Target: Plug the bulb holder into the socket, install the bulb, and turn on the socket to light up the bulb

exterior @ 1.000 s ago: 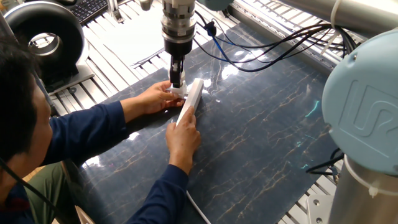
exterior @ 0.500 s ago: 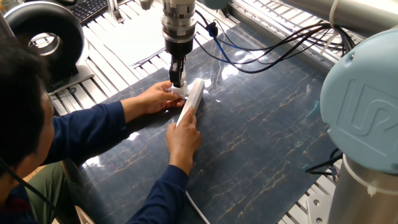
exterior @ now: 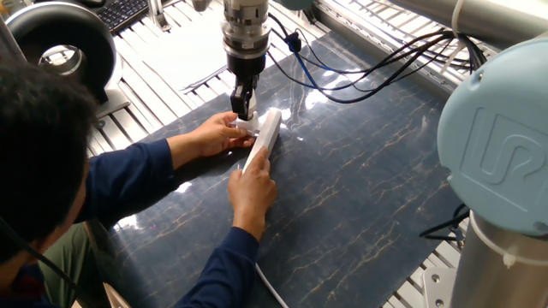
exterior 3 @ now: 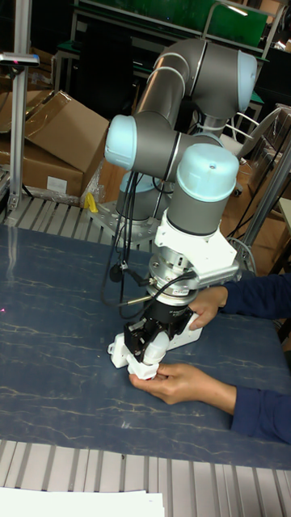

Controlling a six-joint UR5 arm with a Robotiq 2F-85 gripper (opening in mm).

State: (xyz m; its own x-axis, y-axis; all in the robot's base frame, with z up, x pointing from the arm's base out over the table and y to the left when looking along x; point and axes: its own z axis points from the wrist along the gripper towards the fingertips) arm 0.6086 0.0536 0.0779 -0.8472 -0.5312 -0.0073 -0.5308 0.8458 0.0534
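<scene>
Bulb-install step: pincer [exterior: 243, 109] clamped on bulb, pressing at socket [exterior: 262, 139] near table's far-left edge. Person's hands [exterior: 251, 190] brace it. Next: turn bulb further into holder, release.

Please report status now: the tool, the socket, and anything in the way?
Tool down at socket, grip state unclear. Person's hands holding socket, crowding the tool.

- Your fixed view sits high behind the arm's pale-blue shoulder joint [exterior: 501, 154] and looks down across the dark marbled bench [exterior: 368, 197] toward the person at its far-left edge.
- Your tall fixed view stands high at the opposite bench [exterior 3: 56, 355] edge, facing the arm head-on.
- Both share the middle of the bench: the jaws, the socket [exterior: 262, 139] [exterior 3: 123, 350], and the person's two hands.
</scene>
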